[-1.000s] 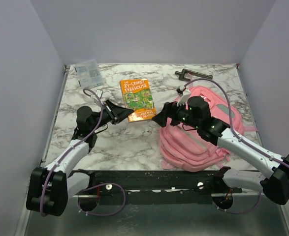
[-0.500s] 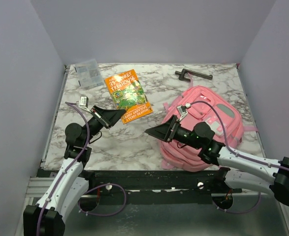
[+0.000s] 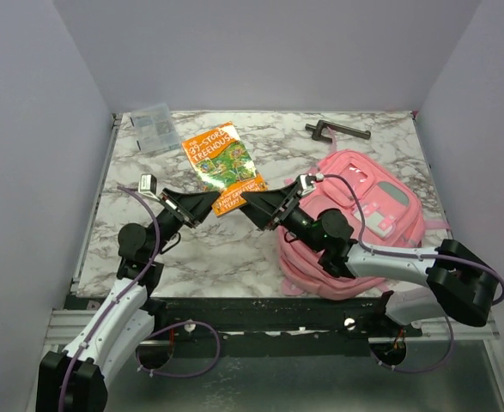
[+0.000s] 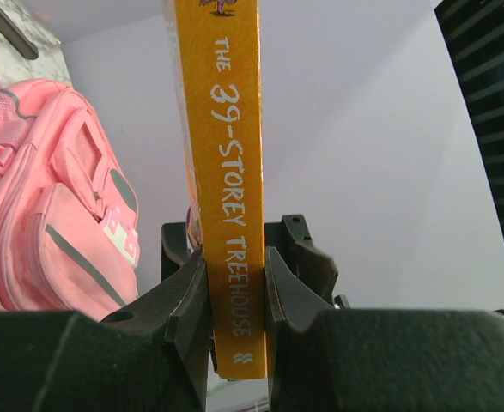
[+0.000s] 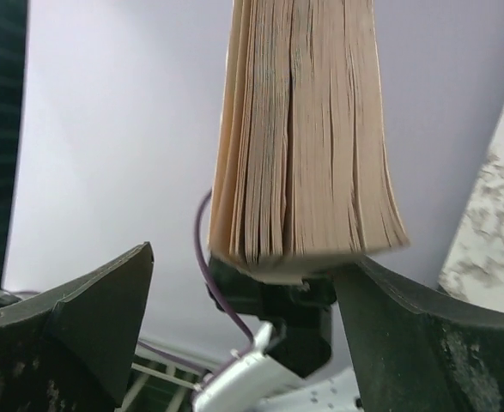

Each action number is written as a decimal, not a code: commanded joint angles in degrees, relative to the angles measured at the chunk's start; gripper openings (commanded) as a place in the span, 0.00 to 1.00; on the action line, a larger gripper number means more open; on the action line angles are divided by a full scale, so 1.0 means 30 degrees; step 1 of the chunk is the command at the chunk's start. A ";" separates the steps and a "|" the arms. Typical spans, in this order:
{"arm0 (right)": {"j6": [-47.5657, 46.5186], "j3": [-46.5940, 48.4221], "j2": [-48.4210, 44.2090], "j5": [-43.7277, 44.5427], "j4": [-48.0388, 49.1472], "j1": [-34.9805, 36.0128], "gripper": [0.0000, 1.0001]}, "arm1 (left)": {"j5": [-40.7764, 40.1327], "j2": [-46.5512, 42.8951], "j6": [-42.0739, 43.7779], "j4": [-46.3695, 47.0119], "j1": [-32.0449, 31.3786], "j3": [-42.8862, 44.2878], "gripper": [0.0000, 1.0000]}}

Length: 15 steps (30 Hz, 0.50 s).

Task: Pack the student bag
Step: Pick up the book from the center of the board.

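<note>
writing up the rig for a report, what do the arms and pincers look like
The left arm and right arm have white links and bulky black joints. A thin purple cable loops along each. The left pincer and right pincer are black, with two wedge-shaped fingers.

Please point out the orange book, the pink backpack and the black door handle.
orange book (image 3: 223, 165), top view, front cover
pink backpack (image 4: 84, 236), left wrist view, front pocket
black door handle (image 3: 348, 131), top view, its bar

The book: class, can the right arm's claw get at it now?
Probably yes: the right claw is open, the book sits between its fingers, and the left claw holds only the spine.
</note>
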 commanded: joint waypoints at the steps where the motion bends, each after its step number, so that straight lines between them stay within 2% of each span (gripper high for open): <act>1: 0.1677 0.1460 0.1066 0.2236 0.1371 0.0103 0.86 | -0.1244 -0.0305 -0.0269 0.2658 -0.0581 -0.0052 0.00; 5: 0.2536 0.2268 0.1263 0.2505 -0.0108 0.0104 0.76 | -0.1442 -0.0183 -0.0383 0.2961 -0.1005 -0.0049 0.00; 9: 0.1790 0.1776 0.0710 0.3181 0.0265 0.0102 0.55 | -0.1308 -0.0066 0.0251 0.3073 -0.1340 -0.0048 0.00; 11: 0.1877 0.1248 0.0422 0.3866 0.0525 0.0103 0.41 | -0.0750 0.0212 0.0465 0.3073 -0.1464 -0.0008 0.00; 14: 0.1222 0.0367 0.0119 0.4294 0.1860 0.0078 0.06 | 0.0343 0.0667 0.1465 0.3073 -0.1617 0.0106 0.00; 15: 0.0867 0.0196 -0.0089 0.4409 0.1779 0.0080 0.01 | 0.0583 0.0759 0.1406 0.3065 -0.1635 0.0002 0.00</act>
